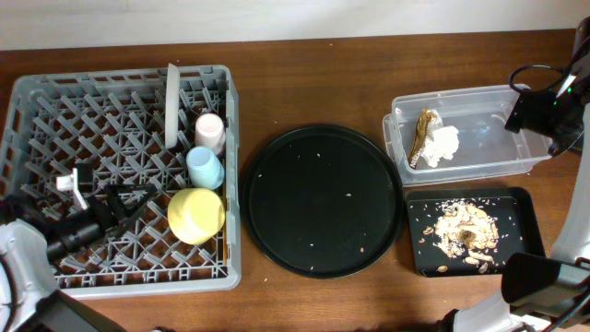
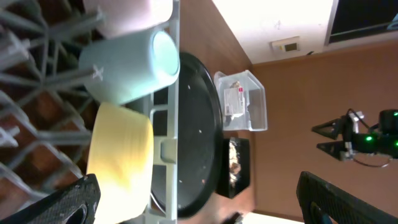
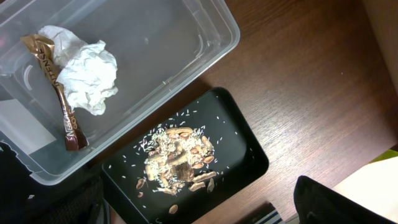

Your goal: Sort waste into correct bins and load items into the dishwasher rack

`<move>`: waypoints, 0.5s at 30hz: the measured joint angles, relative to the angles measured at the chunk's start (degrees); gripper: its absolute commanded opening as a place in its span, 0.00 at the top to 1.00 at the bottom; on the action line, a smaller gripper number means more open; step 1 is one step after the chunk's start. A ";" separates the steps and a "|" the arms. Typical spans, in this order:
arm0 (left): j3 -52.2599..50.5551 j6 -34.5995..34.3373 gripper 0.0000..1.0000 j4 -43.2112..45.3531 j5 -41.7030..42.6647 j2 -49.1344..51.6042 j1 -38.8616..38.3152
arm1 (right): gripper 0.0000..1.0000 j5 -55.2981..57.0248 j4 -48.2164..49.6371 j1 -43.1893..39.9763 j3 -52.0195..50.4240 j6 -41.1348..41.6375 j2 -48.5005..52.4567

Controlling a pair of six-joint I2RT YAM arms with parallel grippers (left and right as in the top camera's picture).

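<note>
Mostly the sorting shows in the containers: the clear tub (image 1: 461, 138) near the right end of the table's back edge holds the crumpled white napkin (image 1: 444, 145) with the gold-brown wrapper (image 1: 422, 136) lying against it. Just in front of it, toward the front right corner, the shallow black tray (image 1: 512, 207) carries a heap of beige-brown food scraps (image 1: 459, 231) with loose grains scattered around it. The grey dishwasher rack (image 1: 46, 111) fills the left end of the tabletop. Along its right side sit the pink cup (image 1: 210, 131), the light-blue cup (image 1: 205, 167) and the yellow bowl (image 1: 195, 214) in a row from back to front, and the pale plate (image 1: 171, 106) stands on edge near its back wall. The left gripper (image 2: 199, 186) hangs low over the rack beside the bowl, fingers spread wide and empty. The right gripper (image 3: 199, 208) hovers above the tub and the black tray, also spread wide, gripping nothing. Between rack and bins the round black tray (image 1: 323, 200) bears only a few pale specks. The tabletop (image 1: 369, 304) is dark brown wood, with a pale wall beyond its back edge.
</note>
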 measured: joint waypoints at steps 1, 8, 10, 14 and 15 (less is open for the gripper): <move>0.17 -0.04 0.01 1.51 0.02 -0.46 0.00 | 0.01 0.00 0.00 0.00 0.00 0.07 0.00; 0.59 -0.68 0.01 4.42 -0.66 -0.94 0.00 | 0.01 0.00 0.00 0.00 0.00 0.02 0.00; 0.59 -0.70 0.01 4.50 -2.38 -0.94 0.00 | 0.01 0.00 0.00 0.00 0.00 0.00 0.00; 0.59 -0.87 0.00 4.52 -7.58 -0.94 0.00 | 0.01 0.00 0.00 0.00 0.00 0.02 0.00; 0.59 -0.85 0.01 4.52 -8.74 -0.94 0.00 | 0.01 -0.02 0.00 0.00 0.00 0.04 0.00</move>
